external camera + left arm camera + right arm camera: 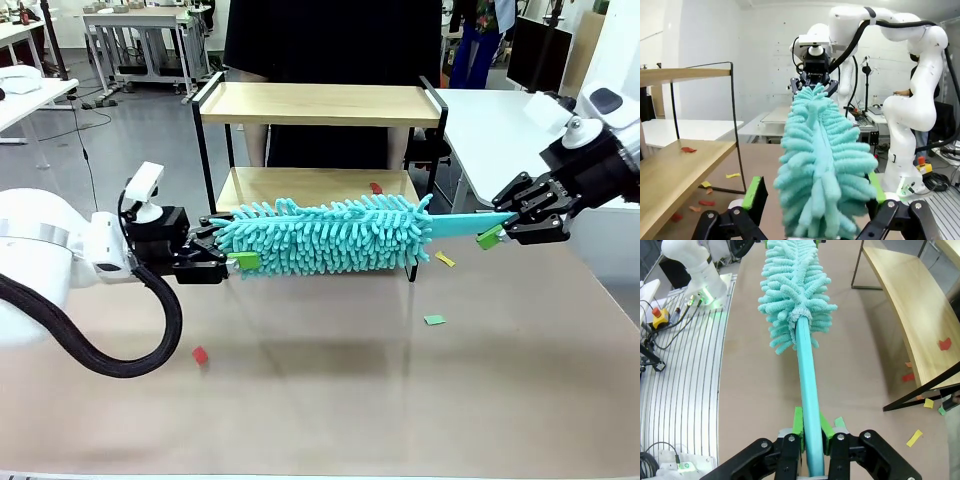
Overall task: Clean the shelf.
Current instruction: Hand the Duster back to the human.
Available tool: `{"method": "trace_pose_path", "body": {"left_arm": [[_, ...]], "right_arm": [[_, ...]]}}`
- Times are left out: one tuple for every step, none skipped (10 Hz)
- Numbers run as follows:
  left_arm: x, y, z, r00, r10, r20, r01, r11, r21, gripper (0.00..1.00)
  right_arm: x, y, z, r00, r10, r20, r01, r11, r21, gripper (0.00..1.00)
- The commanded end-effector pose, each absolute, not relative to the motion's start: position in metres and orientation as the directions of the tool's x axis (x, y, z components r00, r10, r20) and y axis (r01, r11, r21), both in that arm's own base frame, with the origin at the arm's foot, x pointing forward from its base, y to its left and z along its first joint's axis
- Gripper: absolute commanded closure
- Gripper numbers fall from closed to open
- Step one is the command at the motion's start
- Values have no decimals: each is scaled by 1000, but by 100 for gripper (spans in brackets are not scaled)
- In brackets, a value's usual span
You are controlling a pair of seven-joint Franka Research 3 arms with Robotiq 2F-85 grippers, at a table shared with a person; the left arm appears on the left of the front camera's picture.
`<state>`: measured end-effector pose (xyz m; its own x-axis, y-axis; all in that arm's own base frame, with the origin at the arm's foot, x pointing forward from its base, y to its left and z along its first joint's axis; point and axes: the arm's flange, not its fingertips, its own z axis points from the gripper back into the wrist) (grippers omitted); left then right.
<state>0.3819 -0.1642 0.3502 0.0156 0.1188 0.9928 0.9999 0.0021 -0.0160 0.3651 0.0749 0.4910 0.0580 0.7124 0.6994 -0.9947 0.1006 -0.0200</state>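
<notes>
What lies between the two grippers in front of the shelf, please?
In the front view, the turquoise duster spans it, from the open left gripper to the right gripper, shut on its handle.

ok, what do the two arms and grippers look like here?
Both arms are glossy white with rounded links. The left arm trails a thick black corrugated cable loop and carries a small white camera block at the wrist. The left gripper and right gripper are black, two-fingered linkages with green pads.
</notes>
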Motion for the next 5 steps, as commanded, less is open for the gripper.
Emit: {"method": "trace_pose_path", "body": {"left_arm": [[366, -176, 352, 4, 133, 991, 1000, 8, -6, 0], [365, -181, 353, 0, 128, 992, 1000, -1, 0, 0], [365, -185, 353, 0, 126, 992, 1000, -9, 1, 0], [365, -187, 352, -2, 126, 992, 1000, -15, 4, 0], [365, -185, 350, -29, 114, 993, 999, -29, 32, 59]], "right_arm": [[366, 75, 491, 31, 689, 724, -996, 86, -39, 88], [366, 75, 491, 31, 689, 724, -996, 86, -39, 88], [366, 75, 491, 31, 689, 724, -996, 86, -39, 88], [366, 75, 491, 31, 689, 724, -996, 86, -39, 88], [366, 75, 491, 31, 689, 724, -996, 86, -39, 88]]}}
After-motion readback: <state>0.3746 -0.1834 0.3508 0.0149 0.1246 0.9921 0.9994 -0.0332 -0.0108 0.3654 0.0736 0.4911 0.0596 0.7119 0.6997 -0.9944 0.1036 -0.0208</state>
